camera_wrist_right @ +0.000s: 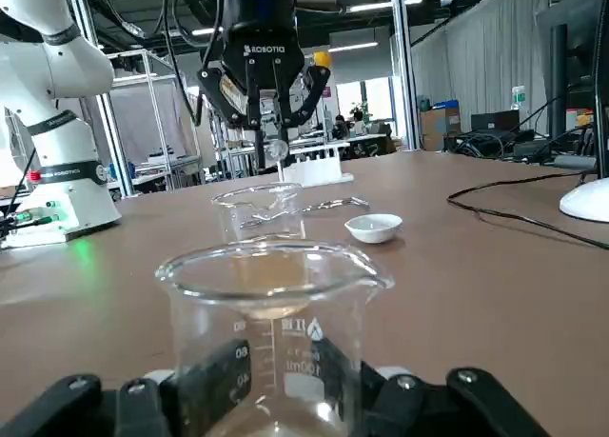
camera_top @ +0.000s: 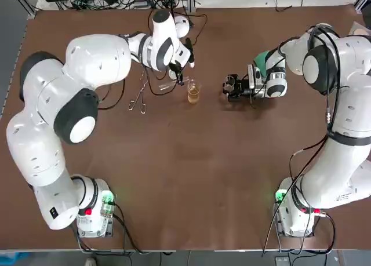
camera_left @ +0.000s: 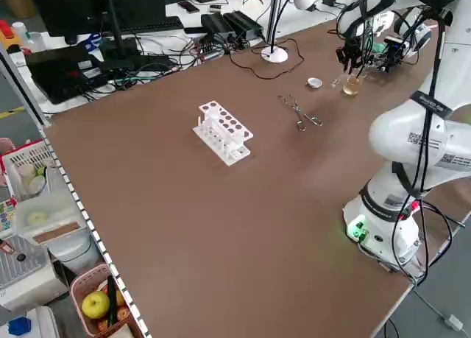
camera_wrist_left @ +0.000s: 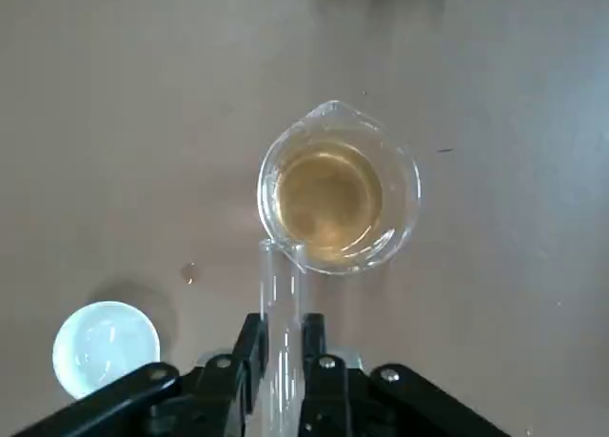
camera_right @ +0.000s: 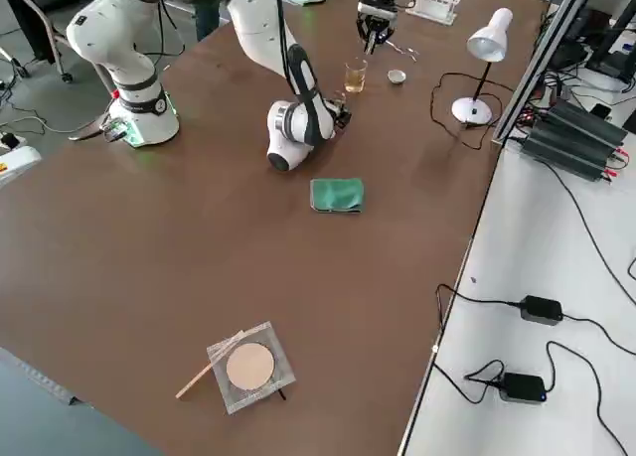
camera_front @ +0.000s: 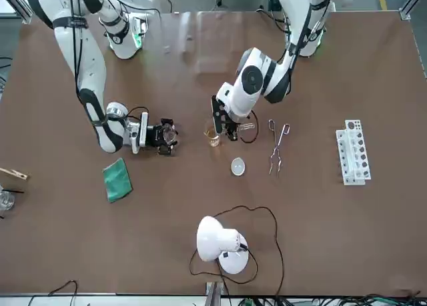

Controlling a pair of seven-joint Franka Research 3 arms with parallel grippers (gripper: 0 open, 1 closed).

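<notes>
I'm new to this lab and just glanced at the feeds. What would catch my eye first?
Near the middle of the table, the left pincer grips a glass tube nearly level, one end just over the rim of a small beaker of amber liquid. To the robot's right of it, the right pincer lies low, closed around a clear beaker.

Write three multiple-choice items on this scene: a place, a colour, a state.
1. Where is the clear beaker? A in a rack; B held by the right end effector; C on a cloth.
2. The liquid in the small beaker is: A amber; B blue; C green.
3. The left end effector is: A open; B shut on tongs; C shut on a glass tube.
1 B: its fingers flank the glass. 2 A: the left wrist view shows amber. 3 C: the tube sits clamped between its fingers.
</notes>
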